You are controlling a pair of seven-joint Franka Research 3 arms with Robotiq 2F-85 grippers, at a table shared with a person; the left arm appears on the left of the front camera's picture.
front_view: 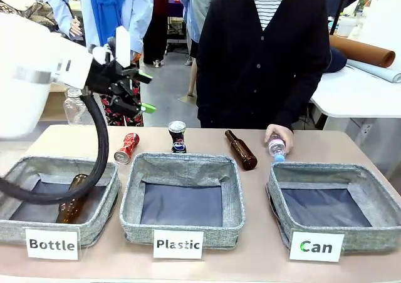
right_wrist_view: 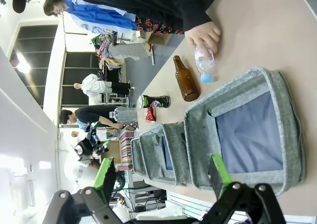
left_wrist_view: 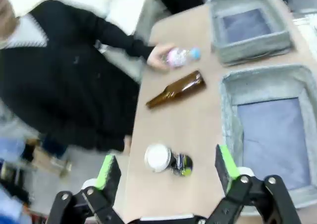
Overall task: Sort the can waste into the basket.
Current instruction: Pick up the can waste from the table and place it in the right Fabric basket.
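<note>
I'm watching the left gripper (front_view: 147,92) hanging in the upper left of the front view, its green-padded jaws standing wide apart with nothing between them. In its wrist picture the dark Pepsi can (left_wrist_view: 168,160) is showing low in the frame between the spread fingers, down on the table (left_wrist_view: 198,115) and clear of both pads. Across the front view that can is standing upright at centre, just behind the basket labelled Plastic (front_view: 182,164). The dented red can (front_view: 126,148) is lying tilted a little to its left. The Can basket (front_view: 332,170) is sitting at the lower right, its dark lining showing. The right gripper (right_wrist_view: 161,167) is also gaping wide and empty at the bottom of its own view, facing that basket. At right of centre a person's hand (front_view: 279,131) is resting on a clear plastic bottle (front_view: 277,148), beside a brown bottle (front_view: 241,150) lying flat.
</note>
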